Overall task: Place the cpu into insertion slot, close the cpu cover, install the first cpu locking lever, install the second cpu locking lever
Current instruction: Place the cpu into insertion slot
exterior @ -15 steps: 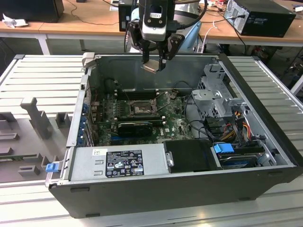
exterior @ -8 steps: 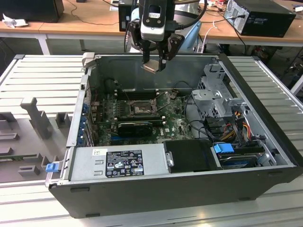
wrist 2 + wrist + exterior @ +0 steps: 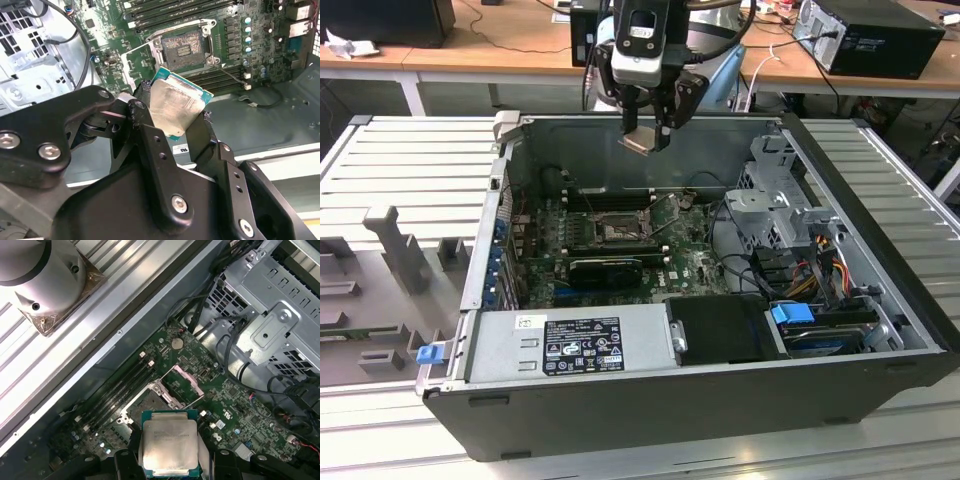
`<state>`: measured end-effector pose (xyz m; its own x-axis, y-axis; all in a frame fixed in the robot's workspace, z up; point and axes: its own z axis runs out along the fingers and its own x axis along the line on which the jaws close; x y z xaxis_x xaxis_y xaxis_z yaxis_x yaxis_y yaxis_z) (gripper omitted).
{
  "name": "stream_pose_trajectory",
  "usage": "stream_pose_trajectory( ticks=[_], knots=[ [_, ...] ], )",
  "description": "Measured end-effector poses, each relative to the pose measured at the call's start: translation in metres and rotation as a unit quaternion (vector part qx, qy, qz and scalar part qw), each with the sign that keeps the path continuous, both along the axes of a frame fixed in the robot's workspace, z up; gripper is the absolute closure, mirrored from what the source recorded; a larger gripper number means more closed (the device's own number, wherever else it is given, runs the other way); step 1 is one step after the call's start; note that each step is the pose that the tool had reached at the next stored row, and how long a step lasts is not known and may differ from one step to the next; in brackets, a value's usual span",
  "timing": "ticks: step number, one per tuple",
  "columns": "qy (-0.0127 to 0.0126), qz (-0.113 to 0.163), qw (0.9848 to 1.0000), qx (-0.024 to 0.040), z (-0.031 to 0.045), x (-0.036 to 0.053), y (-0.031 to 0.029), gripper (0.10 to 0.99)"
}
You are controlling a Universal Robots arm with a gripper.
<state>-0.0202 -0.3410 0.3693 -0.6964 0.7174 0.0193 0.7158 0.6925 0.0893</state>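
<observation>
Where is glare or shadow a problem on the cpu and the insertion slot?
Second wrist view: the cpu has a pale sheen across its metal face, while the insertion slot is free of glare. First wrist view: the cpu face is evenly lit, the motherboard around it is dim, and the slatted table top is washed out bright. Exterior view: the case interior lies in shade, with the cpu a pale patch.

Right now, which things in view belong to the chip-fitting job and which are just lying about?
Job in hand:
- gripper, shut on the cpu
- insertion slot, empty
- cpu cover, raised open

Lying about:
- power supply
- drive cage
- cable bundle
- grey blocks outside the case, on the exterior view's left
</observation>
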Motion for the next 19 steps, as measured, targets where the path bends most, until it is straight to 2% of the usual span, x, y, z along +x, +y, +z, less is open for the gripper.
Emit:
stream_pose_trajectory(
  ticks=[3, 8, 10, 14, 19],
  knots=[
    [0.0000, -0.007, 1.0000, 0.0000, 0.0000, 0.0000, 0.0000, 0.561],
    [0.0000, -0.038, 0.9993, 0.0001, -0.0005, 0.0000, 0.0000, 0.561],
    [0.0000, -0.049, 0.9988, 0.0000, -0.0008, 0.0000, 0.0000, 0.561],
    [0.0000, -0.083, 0.9965, 0.0000, -0.0020, -0.0002, 0.0000, 0.561],
    [0.0000, -0.092, 0.9957, 0.0001, -0.0030, -0.0036, 0.0001, 0.561]
  ],
)
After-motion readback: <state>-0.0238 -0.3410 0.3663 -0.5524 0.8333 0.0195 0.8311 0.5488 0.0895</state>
